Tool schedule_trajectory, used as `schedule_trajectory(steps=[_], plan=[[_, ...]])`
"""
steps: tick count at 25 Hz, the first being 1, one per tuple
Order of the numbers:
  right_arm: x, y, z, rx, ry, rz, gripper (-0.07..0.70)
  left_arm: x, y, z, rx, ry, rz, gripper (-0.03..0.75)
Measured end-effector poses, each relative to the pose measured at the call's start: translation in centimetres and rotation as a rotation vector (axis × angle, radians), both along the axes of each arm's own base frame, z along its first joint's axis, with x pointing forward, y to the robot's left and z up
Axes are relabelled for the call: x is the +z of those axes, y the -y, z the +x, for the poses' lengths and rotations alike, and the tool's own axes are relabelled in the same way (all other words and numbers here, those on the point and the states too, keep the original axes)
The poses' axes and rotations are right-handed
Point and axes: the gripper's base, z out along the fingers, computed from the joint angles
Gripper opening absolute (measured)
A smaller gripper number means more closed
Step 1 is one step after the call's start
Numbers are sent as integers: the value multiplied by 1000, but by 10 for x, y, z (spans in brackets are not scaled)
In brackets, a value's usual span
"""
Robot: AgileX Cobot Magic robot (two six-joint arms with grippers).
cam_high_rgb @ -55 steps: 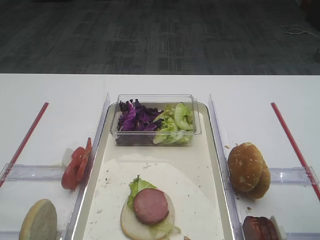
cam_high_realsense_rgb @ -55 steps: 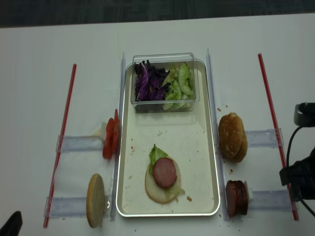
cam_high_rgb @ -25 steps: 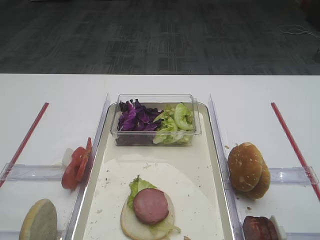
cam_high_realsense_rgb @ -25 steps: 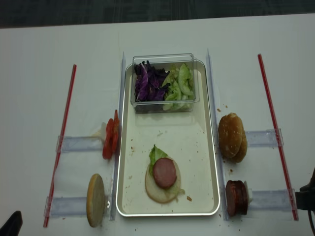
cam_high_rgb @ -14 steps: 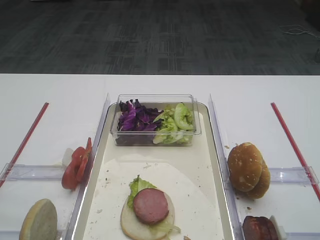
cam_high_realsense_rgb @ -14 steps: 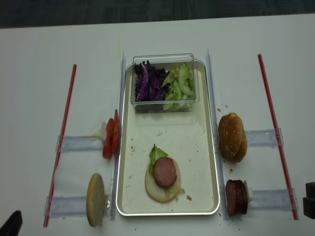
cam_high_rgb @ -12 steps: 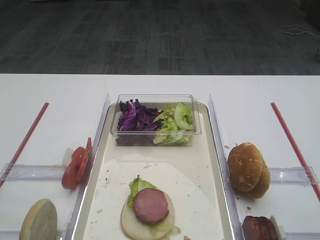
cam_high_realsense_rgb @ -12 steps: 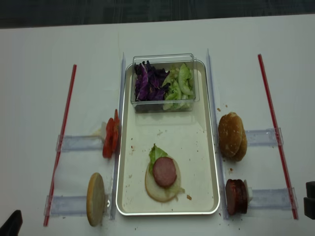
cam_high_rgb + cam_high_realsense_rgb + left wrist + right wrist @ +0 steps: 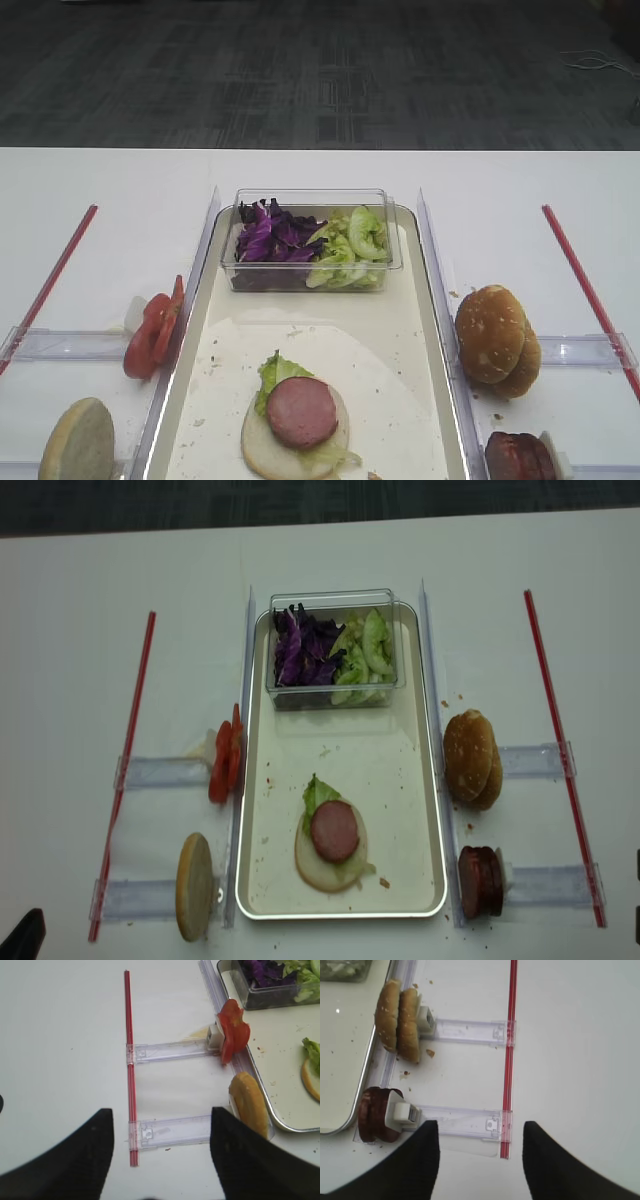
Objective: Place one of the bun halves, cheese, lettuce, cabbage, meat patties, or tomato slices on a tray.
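The tray [image 9: 410,780] holds a pale bun half [image 9: 318,868] topped with lettuce [image 9: 316,792] and a meat patty [image 9: 334,830]. At the tray's far end a tub contains cabbage [image 9: 300,645] and more lettuce [image 9: 368,650]. Tomato slices [image 9: 224,766] and one bun half [image 9: 194,886] stand left of the tray. Right of it are speckled bun halves [image 9: 470,758] and meat patties [image 9: 480,882]. No cheese is in view. My right gripper [image 9: 480,1132] hangs open over the table, right of the patties [image 9: 372,1115]. My left gripper [image 9: 161,1115] is open, left of the bun half [image 9: 248,1102].
Red strips [image 9: 125,770] [image 9: 560,750] run along the table on both sides. Clear plastic holders [image 9: 150,772] [image 9: 545,885] lie flat beside the food on each side. The clear tub [image 9: 310,200] takes up the tray's far end.
My right arm has drawn back towards the near right edge, almost out of the overhead view. The food has not moved.
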Motion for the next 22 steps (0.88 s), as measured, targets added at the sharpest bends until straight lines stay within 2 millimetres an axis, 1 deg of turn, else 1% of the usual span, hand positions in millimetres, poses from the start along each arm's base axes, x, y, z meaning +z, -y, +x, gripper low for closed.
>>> schedule_trajectory(steps=[7, 12, 22], plan=[[4, -1, -29, 10, 196, -13, 390, 0, 0, 0, 0, 0, 0, 428], [4, -1, -43, 12, 286, -18, 390, 0, 0, 0, 0, 0, 0, 428], [4, -1, -46, 36, 306, -37, 390, 0, 0, 0, 0, 0, 0, 428]])
